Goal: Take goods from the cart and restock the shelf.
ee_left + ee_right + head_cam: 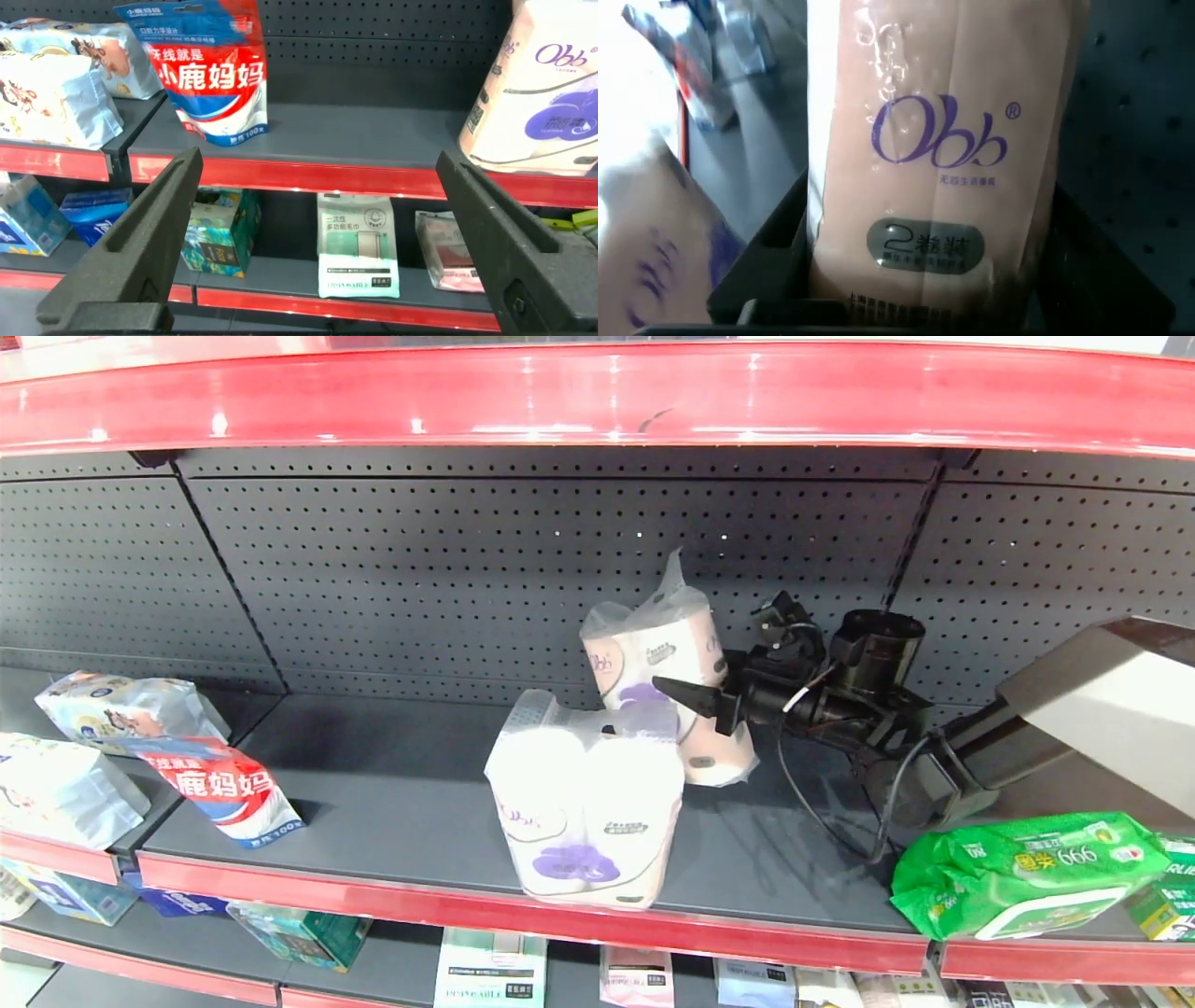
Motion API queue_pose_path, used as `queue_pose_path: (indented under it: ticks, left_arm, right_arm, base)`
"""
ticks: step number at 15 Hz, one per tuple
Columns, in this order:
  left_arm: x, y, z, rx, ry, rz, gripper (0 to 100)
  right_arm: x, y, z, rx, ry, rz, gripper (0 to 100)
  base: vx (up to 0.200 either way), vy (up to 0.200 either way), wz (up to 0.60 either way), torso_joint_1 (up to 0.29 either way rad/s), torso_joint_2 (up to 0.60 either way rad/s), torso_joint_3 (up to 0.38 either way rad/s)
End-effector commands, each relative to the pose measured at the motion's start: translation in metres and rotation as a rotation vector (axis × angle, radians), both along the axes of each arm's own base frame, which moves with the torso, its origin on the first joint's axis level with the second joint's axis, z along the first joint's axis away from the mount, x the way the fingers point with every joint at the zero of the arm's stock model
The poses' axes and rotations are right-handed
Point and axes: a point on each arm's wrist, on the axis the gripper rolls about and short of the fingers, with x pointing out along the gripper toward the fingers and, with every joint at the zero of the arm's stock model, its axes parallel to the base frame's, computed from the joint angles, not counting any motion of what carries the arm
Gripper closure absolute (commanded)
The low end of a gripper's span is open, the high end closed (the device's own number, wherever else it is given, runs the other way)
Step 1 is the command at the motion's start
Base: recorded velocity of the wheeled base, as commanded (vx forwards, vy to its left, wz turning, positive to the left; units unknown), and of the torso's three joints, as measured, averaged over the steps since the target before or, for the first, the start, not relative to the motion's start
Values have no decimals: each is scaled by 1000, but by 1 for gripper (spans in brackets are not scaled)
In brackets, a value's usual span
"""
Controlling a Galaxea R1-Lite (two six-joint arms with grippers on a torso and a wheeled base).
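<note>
The rear roll pack (653, 653) is partly hidden behind the front pack (588, 803).

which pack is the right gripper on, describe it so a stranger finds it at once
On the grey shelf board with the red front strip, look right of centre, close to the perforated back panel. The tilted white plastic-wrapped roll pack with purple print sits between the black right gripper's fingers. Its lookalike pack stands nearer the front edge, free of any gripper.
</note>
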Motion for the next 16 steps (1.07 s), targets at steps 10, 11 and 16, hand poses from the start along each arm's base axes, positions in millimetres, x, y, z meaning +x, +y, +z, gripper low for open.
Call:
queue_pose_path:
  ticks: [10, 11, 16]
  left_arm:
    - [0, 0, 0, 0, 1, 0, 0]
    - [0, 0, 0, 0, 1, 0, 0]
    - [0, 0, 0, 0, 1, 0, 0]
  right_arm:
    - [-3, -32, -19, -101, -49, 96, 100]
    - [-5, -34, -20, -103, -41, 113, 100]
    - [-8, -45, -27, -136, -78, 180, 100]
  base:
    - [0, 0, 0, 0, 0, 0]
    - [0, 0, 0, 0, 0, 0]
    - [0, 0, 0, 0, 0, 0]
